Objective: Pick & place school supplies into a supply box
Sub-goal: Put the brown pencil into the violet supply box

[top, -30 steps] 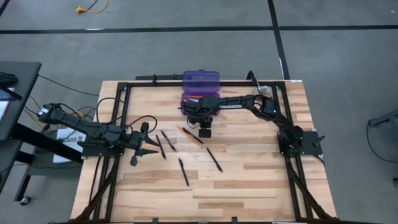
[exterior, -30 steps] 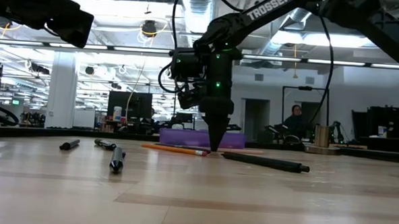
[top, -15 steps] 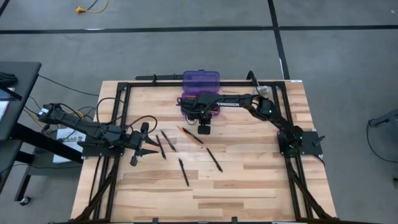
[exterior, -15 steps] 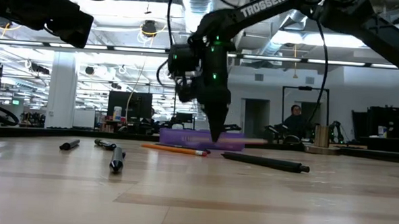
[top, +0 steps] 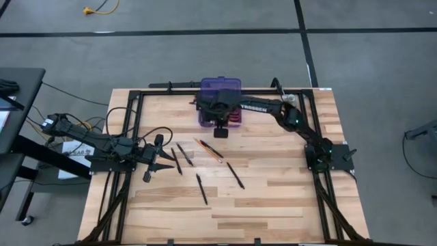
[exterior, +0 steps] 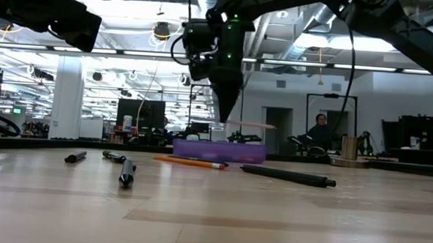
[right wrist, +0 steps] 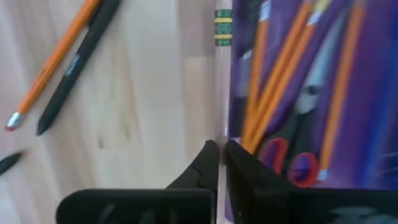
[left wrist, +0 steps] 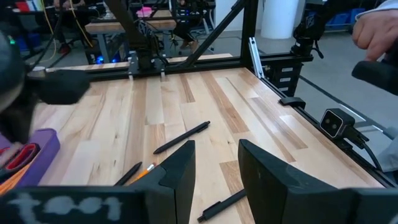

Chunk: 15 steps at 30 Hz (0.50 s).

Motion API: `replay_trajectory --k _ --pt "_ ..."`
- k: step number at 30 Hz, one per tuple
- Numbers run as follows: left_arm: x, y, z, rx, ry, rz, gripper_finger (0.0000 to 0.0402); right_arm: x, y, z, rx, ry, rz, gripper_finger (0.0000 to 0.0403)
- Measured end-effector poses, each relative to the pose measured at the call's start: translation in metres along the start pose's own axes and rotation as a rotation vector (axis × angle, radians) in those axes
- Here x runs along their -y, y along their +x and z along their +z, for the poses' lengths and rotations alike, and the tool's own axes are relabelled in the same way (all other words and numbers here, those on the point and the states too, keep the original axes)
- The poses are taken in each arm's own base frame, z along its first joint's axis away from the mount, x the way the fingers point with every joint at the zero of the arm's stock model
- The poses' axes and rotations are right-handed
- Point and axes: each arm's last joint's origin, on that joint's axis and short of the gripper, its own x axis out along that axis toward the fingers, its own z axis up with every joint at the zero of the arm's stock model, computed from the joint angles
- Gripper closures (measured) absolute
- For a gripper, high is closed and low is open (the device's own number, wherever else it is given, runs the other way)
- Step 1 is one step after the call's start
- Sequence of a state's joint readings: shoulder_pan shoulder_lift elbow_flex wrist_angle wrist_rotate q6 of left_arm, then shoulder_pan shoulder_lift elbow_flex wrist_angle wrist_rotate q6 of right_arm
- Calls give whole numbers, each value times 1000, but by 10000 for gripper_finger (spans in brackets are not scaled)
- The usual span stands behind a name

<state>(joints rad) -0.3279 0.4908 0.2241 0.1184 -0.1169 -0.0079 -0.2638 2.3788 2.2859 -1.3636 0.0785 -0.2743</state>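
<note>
My right gripper [exterior: 224, 116] hangs over the near edge of the open purple supply box [top: 220, 104], shut on a pencil [exterior: 251, 125] with a green-banded end [right wrist: 222, 28]. Orange pencils and red-handled scissors [right wrist: 287, 158] lie in the box. On the table lie an orange pencil [top: 209, 149] and several black pens [top: 235, 175], flat on their sides. My left gripper [left wrist: 217, 180] stays open at the table's left side [top: 156, 161], touching nothing. My right gripper pinches the pencil's shaft [right wrist: 219, 138] between its two fingers, at the part away from the green-banded end. The fingers point down and lie across the pencil. The pencil sticks out level to one side [exterior: 264, 126], lifted clear above the box.
The box's lid [top: 220, 85] lies open toward the far edge. A black metal frame [top: 130, 102] runs around the table. Loose pens [exterior: 126, 171] lie between the two arms. A person sits in the room behind [exterior: 321, 130]. A hand [left wrist: 373, 28] shows beyond the table's edge.
My right gripper has risen from the table and gone toward the far edge, over the supply box, staying shut. The pencil has come up with it, from lying on the wood to hanging level and clear above the box.
</note>
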Motion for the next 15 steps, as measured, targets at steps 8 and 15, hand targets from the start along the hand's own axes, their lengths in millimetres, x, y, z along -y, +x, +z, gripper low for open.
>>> replay_trajectory --k 8,15 --pt "0 0 0 0 5 0 290 39 3 -4 55 44 -29 403" --pt "0 0 0 0 4 0 290 54 8 -4 123 52 10 393"
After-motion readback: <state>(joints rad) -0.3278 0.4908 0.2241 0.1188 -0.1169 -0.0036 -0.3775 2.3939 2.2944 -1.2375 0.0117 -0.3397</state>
